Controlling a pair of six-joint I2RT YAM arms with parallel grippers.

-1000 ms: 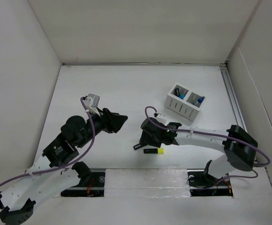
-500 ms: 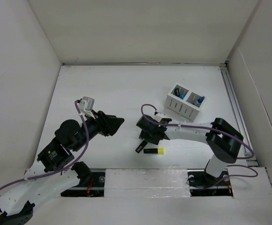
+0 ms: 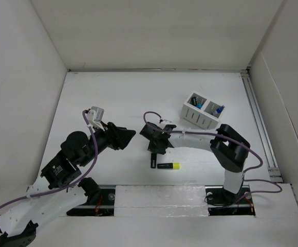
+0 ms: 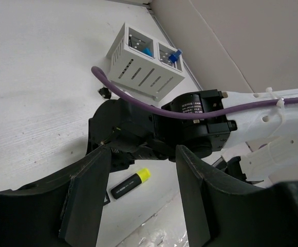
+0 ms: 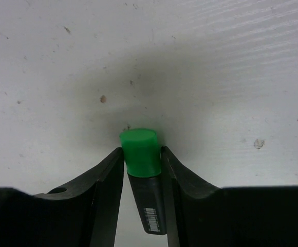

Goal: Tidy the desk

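Observation:
On the white desk [image 3: 113, 98] lies a black highlighter with a green cap [image 5: 138, 144]. My right gripper [image 5: 142, 154] has its two fingers pressed against the cap's sides; from above it sits at mid-desk [image 3: 154, 145], with the pen's black body [image 3: 152, 161] sticking out toward the near edge. A black highlighter with a yellow cap [image 3: 168, 165] lies flat just to its right, also seen past my left fingers [image 4: 131, 183]. My left gripper [image 3: 131, 135] hovers open and empty to the left of the right gripper, its fingers [image 4: 87, 195] wide apart.
A small white slotted two-compartment box [image 3: 203, 111] stands at the back right of the right arm, holding several blue-tipped items [image 4: 175, 55]. White panels wall the desk at the back, left and right. A metal rail [image 3: 257, 118] runs along the right edge.
My right gripper has swung left over the green-capped highlighter and closed its fingers onto the cap. The left arm drew back slightly, then held still.

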